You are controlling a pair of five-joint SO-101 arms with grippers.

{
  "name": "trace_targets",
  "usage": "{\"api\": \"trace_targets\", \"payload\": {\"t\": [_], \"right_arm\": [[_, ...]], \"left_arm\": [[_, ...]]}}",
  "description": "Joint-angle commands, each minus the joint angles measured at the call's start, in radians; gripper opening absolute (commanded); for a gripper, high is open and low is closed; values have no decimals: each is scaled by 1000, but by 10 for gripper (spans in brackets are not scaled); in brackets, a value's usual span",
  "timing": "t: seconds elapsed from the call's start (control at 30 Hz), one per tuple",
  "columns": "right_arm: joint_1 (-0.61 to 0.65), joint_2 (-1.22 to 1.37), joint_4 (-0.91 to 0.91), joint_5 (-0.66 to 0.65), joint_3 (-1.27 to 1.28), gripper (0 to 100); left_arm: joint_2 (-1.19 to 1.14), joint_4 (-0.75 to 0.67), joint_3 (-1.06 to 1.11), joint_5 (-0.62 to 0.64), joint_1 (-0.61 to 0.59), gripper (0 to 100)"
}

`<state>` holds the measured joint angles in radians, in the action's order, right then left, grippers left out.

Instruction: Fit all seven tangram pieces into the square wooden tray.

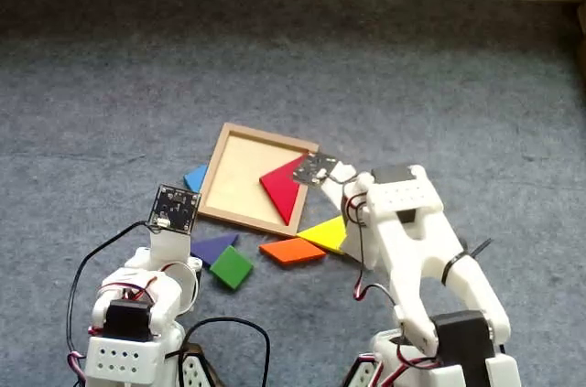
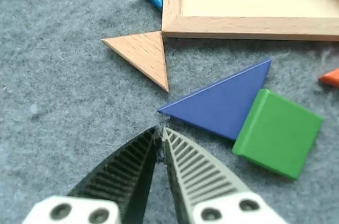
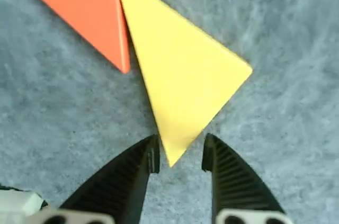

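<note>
The right gripper [image 3: 180, 152], on the arm at the lower right of the high view, has its fingers spread, one on each side of a corner of the yellow triangle [image 3: 180, 70]. The left gripper [image 2: 160, 133], at the lower left, has its fingers clenched on nothing, just beside the dark blue triangle [image 2: 222, 102]. The square wooden tray [image 1: 211, 175] lies at the centre of the grey table [image 1: 412, 58], with the red triangle [image 1: 282, 188] inside, at its right. Below the tray lie the orange piece [image 1: 293, 250] and the green square [image 1: 232, 267].
</note>
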<state>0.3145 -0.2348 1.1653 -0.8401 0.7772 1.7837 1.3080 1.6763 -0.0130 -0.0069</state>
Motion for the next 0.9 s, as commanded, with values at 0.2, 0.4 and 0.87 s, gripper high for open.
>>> {"api": "trace_targets", "payload": {"t": [0.2, 0.4, 0.87], "right_arm": [[71, -56, -39, 170, 1, 414], [200, -53, -45, 170, -1, 416], [245, -27, -182, 169, 7, 415]], "left_arm": [[8, 5, 19, 8, -15, 7], [8, 5, 19, 8, -15, 7], [8, 5, 19, 8, -15, 7]]}}
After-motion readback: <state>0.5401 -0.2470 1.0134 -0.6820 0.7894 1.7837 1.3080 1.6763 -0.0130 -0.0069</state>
